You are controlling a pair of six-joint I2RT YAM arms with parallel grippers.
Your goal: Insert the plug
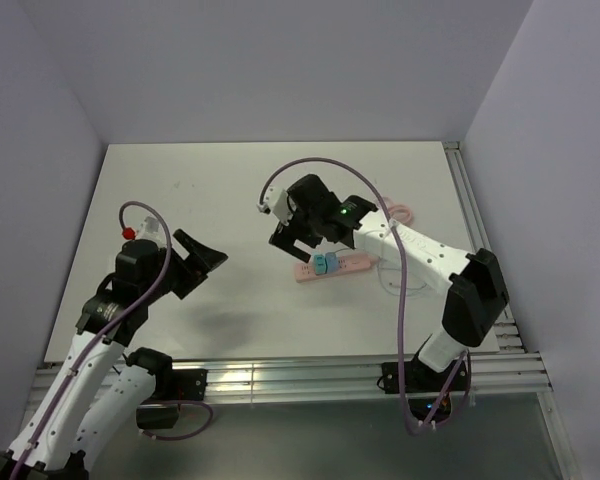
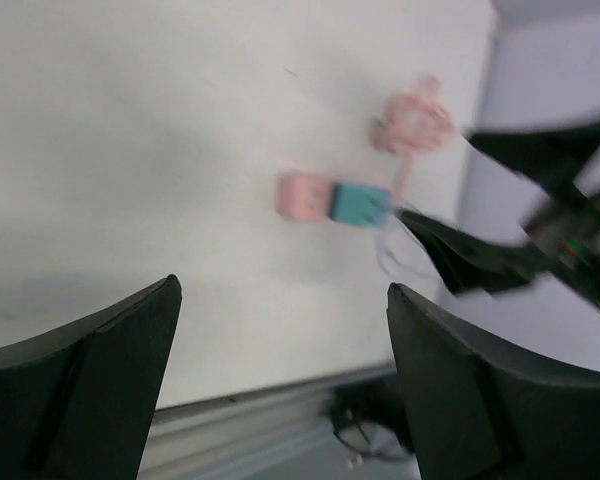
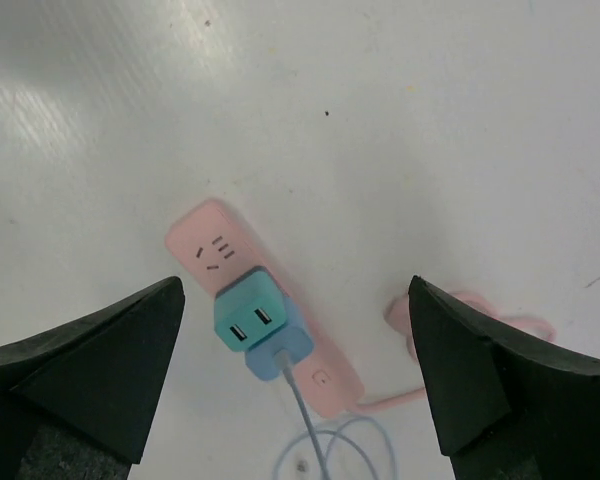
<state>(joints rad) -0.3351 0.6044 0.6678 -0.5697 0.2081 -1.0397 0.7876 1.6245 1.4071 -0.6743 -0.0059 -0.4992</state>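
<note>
The teal plug (image 3: pixel 248 310) sits seated in the pink power strip (image 3: pixel 210 245), next to a blue plug (image 3: pixel 280 352) with a pale cable. It also shows in the top view (image 1: pixel 322 264) on the strip (image 1: pixel 350 265), and blurred in the left wrist view (image 2: pixel 360 203). My right gripper (image 3: pixel 295 370) is open and empty, hovering above the strip with the plug between its fingers in view (image 1: pixel 290 238). My left gripper (image 2: pixel 280 380) is open and empty, held above the table to the left of the strip (image 1: pixel 202 258).
The strip's pink cord lies coiled at the back right (image 1: pixel 398 211) (image 2: pixel 412 122). The blue plug's thin cable loops on the table by the strip (image 3: pixel 330 450). An aluminium rail (image 1: pixel 280 378) runs along the near table edge, another along the right side (image 1: pixel 475 215).
</note>
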